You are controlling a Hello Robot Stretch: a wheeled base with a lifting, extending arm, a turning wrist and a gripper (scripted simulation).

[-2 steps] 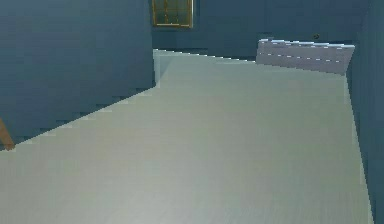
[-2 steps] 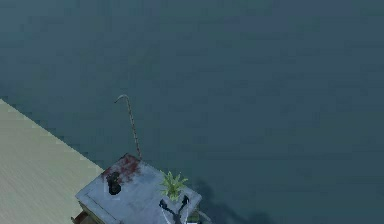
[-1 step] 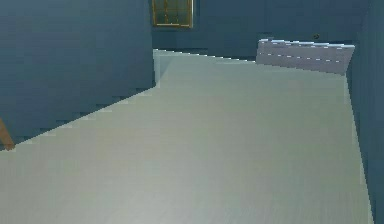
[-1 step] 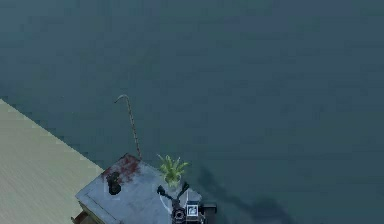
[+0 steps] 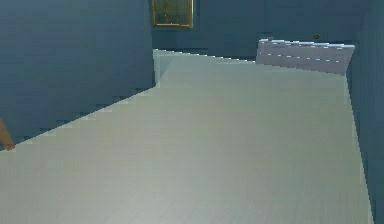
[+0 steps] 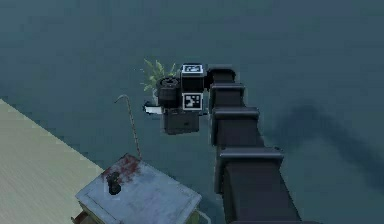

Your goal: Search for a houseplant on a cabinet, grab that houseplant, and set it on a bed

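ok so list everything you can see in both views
framed picture: one, gold frame, blue wall, forward view's top
long pale furniture: one, whitish, forward view's upper right
brown object: one, cut off at forward view's left edge
cabinet: one, grey top, arm side view's bottom
thin hooked rod: one, pale, above the cabinet
houseplant: one, green, at gripper's far end, clear of the cabinet
arm: one, dark, from bottom edge
gripper: one, dark, holding the houseplant

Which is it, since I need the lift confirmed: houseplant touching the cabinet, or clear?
Apart. The arm side view shows the houseplant up at the hand, with bare wall between it and the cabinet below.
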